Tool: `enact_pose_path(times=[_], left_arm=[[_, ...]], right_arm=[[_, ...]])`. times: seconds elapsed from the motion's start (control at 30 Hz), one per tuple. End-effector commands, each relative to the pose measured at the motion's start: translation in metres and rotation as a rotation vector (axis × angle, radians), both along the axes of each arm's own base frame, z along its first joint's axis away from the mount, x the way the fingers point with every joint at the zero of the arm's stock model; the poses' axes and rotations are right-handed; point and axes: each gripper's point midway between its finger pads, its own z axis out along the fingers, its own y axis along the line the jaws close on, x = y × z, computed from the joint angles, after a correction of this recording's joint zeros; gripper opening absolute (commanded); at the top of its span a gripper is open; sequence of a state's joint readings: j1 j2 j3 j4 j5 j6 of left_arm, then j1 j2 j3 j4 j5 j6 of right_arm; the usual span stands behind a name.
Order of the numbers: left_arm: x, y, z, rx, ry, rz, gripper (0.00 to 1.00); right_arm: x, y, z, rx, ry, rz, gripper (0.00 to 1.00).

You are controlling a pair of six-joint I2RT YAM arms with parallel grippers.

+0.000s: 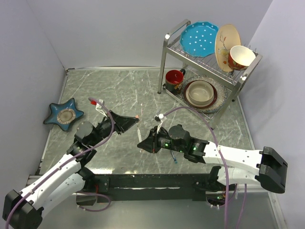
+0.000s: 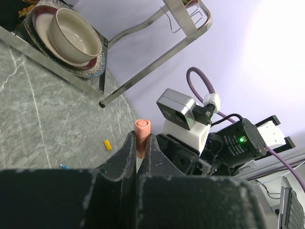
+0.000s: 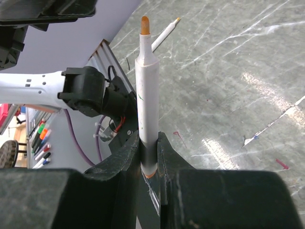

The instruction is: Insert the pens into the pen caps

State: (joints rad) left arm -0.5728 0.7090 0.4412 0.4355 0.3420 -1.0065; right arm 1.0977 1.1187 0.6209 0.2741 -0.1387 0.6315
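The left gripper (image 2: 139, 143) is clenched on a red-orange cap (image 2: 142, 127), its mouth seemingly outward. To its right, apart, the right gripper (image 3: 149, 143) grasps a white pen (image 3: 147, 90). Insertion is pending: next, line tip with mouth and push.

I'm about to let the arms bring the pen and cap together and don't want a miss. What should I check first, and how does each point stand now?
1. Left gripper grips the red-orange cap: ok, shut on it, with the cap end sticking out past the fingers.
2. Right gripper grips the white pen: ok, with the orange tip pointing away from the fingers.
3. Cap's open end faces the pen: cannot tell.
4. Pen tip lined up with the cap: not ok, the two are apart in the top view.
5. Yellow cap out of the way: ok, lying aside on the table.
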Motion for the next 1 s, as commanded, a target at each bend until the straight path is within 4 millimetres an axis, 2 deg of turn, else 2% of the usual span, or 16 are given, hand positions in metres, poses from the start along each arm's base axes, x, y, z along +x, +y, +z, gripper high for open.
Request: enact_pose_path(times=[0.0, 0.7, 0.97], left_arm=[[-0.003, 0.001, 0.006, 0.008, -0.050, -0.001, 0.01], [-0.005, 0.002, 0.003, 0.040, -0.051, -0.001, 0.01], [-0.012, 0.001, 0.003, 0.017, -0.056, -0.033, 0.01]], right_arm=[[0.005, 0.005, 0.040, 0.091, -0.055, -0.019, 0.00], [0.000, 0.006, 0.053, 0.112, -0.069, -0.011, 0.00], [0.005, 0.004, 0.058, 0.111, -0.082, -0.037, 0.00]])
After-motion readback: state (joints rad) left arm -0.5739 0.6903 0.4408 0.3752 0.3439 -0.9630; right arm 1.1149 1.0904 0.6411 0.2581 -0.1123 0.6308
